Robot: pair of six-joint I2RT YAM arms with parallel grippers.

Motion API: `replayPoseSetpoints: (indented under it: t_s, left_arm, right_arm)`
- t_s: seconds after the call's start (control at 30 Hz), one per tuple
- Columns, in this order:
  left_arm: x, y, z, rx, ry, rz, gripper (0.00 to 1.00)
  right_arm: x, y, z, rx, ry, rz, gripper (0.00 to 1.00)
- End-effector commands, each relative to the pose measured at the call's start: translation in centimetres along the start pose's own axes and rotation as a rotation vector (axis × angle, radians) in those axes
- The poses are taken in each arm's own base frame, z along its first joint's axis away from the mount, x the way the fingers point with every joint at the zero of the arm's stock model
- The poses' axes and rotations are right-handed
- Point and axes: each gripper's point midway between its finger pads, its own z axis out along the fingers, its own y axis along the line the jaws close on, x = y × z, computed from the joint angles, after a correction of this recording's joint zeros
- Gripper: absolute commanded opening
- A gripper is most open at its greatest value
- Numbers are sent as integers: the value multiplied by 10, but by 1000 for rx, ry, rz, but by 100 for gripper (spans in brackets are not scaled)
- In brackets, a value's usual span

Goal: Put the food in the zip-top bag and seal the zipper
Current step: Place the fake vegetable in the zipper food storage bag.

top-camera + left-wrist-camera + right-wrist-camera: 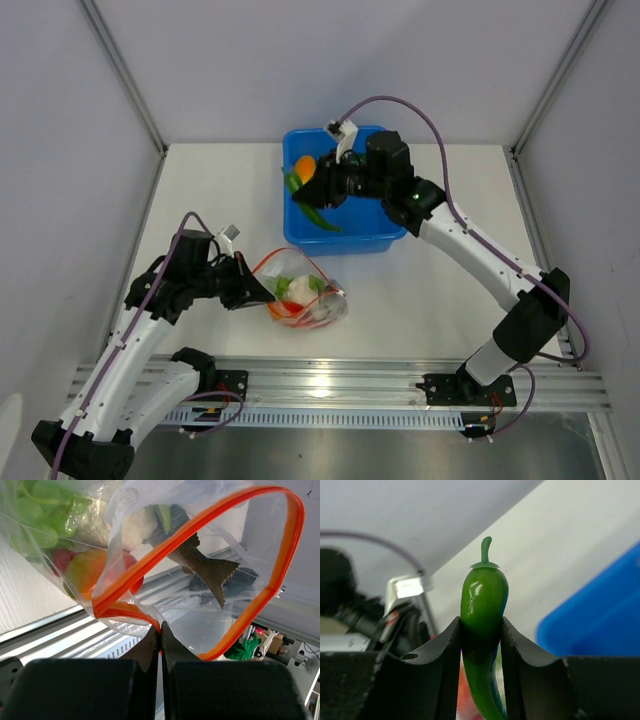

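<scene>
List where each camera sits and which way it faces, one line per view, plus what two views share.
Top external: above and behind the bases, looking down at the table; both arms show, left gripper holding the zip-top bag, right gripper over the blue tub.
Left wrist: looks along its shut fingers into the bag's open mouth, ringed by the zipper; fish inside.
Right wrist: looks along its fingers clamped on a green chili.
Shared: the bag, in top and left wrist views.

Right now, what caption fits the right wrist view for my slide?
Right gripper holding a green chili, stem up, blue tub behind.
</scene>
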Motion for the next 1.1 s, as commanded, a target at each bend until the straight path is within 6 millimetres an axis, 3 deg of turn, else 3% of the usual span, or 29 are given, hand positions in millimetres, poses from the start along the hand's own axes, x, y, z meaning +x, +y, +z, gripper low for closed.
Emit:
replayPoseSetpoints:
  t_s: [0.0, 0.07, 0.13, 0.17, 0.27, 0.33, 0.67, 0.87, 0.9, 1.07]
  left_arm:
    - [-12, -20, -9, 47, -41, 12, 1]
    - [-13, -23, -11, 53, -46, 17, 1]
    - [-13, -23, -11, 52, -44, 15, 1]
    - [-14, -24, -11, 54, -47, 18, 0]
    - [-14, -26, -12, 61, -46, 8, 1]
    - [-15, -29, -14, 71, -55, 9, 1]
    - [-15, -34, -21, 74, -70, 18, 0]
    - [-15, -36, -22, 77, -71, 22, 0]
    - [-15, -35, -22, 74, -70, 21, 1]
    - [-16, -35, -22, 76, -72, 26, 1]
  right_arm:
    - [12, 68, -15, -209, 14, -129, 0]
    - [25, 96, -19, -275, 35, -142, 0]
    - [36, 107, -19, -282, 49, -151, 0]
    - [39, 124, -23, -304, 44, -163, 0]
    - [38, 142, -29, -306, 6, -179, 0]
    - [40, 145, -29, -308, -6, -168, 0]
    - [93, 141, -19, -298, 89, -130, 0]
    - [104, 135, -15, -267, 107, -137, 0]
    - [103, 134, -15, -255, 104, -140, 2]
    - [108, 119, -17, -179, 150, -183, 32]
